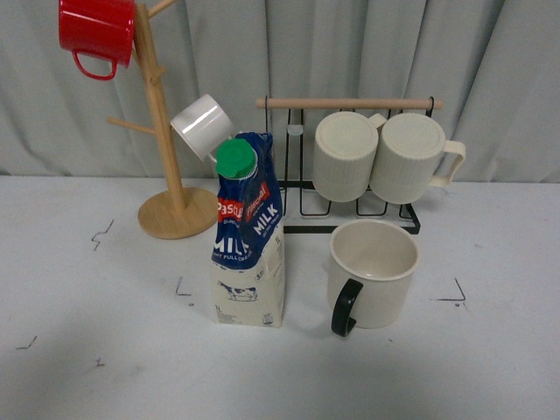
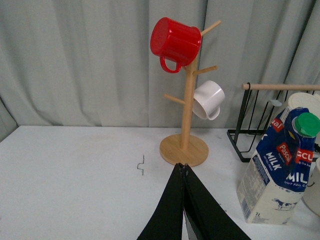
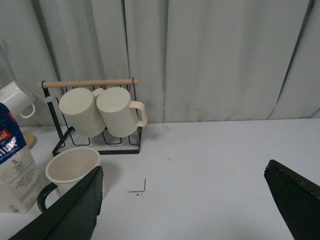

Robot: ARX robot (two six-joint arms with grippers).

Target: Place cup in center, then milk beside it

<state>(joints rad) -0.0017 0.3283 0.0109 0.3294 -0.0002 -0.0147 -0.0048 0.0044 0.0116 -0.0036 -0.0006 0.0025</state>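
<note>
The cup (image 1: 372, 271), a large cream mug with a black handle facing the front, stands upright on the white table right of centre. It also shows in the right wrist view (image 3: 70, 167). The milk (image 1: 248, 232), a blue-and-white carton with a green cap, stands upright just left of the cup, a small gap between them. It also shows in the left wrist view (image 2: 280, 167) and the right wrist view (image 3: 14, 170). My left gripper (image 2: 183, 167) is shut and empty, to the left of the milk. My right gripper (image 3: 182, 180) is open and empty, to the right of the cup. Neither arm shows in the front view.
A wooden mug tree (image 1: 162, 131) at the back left holds a red mug (image 1: 94, 33) and a small white mug (image 1: 203, 127). A black wire rack (image 1: 350, 214) with a wooden bar holds two ribbed cream mugs (image 1: 385, 156) behind the cup. Grey curtain behind the table.
</note>
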